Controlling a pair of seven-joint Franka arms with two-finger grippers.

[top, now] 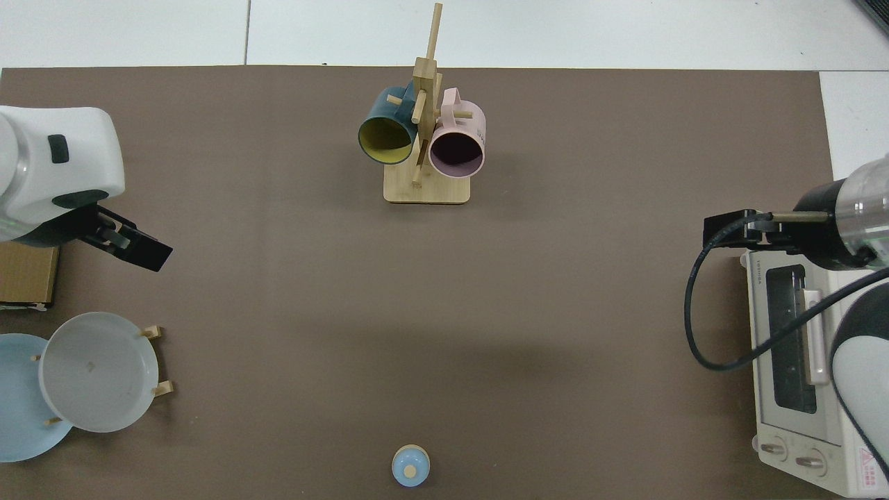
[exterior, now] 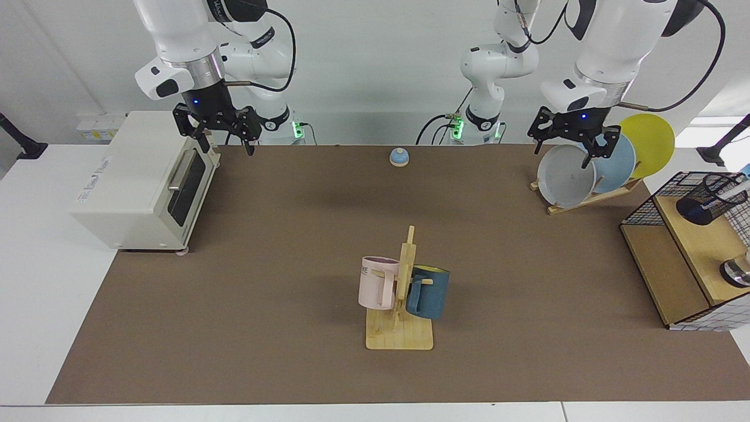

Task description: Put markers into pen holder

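My left gripper is hanging spread and empty over the plate rack; my right gripper, also spread, is waiting by the toaster oven. The marker is leaning in the pen holder at far right, possibly tipping out.

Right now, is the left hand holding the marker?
No. The left hand hangs open and empty by the plate rack; the marker sits in the pen holder.
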